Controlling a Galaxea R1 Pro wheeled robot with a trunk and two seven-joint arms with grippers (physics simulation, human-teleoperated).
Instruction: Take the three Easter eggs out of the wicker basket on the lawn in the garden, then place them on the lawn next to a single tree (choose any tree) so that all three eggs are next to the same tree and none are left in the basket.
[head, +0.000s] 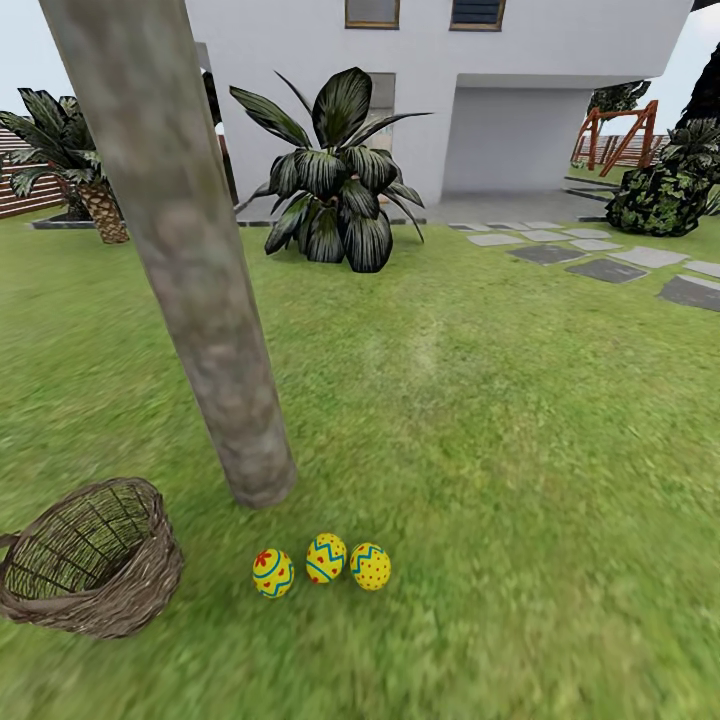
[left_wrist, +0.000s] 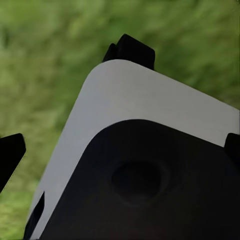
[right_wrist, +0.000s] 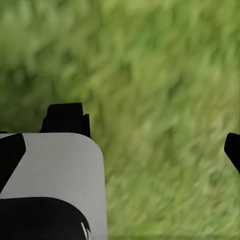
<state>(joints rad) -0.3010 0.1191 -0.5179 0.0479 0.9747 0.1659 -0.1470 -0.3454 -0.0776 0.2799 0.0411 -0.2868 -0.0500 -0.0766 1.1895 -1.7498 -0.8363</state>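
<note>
Three Easter eggs lie in a row on the lawn (head: 480, 420) just in front of the tree's foot: one (head: 273, 573), a second (head: 326, 558), a third (head: 370, 566). The tree (head: 200, 300) has a thick, leaning, mottled grey-brown trunk. Left of the eggs, the wicker basket (head: 130, 600) stands tilted with nothing showing inside. My left gripper (left_wrist: 120, 150) is open over grass, with a white and black part of my own body in front of it. My right gripper (right_wrist: 122, 150) is open over blurred grass, nothing between its fingers.
A broad-leaved dark plant (head: 335, 180) grows behind the tree, and a short palm (head: 90, 190) stands at the far left. Grey stepping stones (head: 610, 260) run at the right toward the white house (head: 500, 100). A leafy shrub (head: 660, 200) sits at the far right.
</note>
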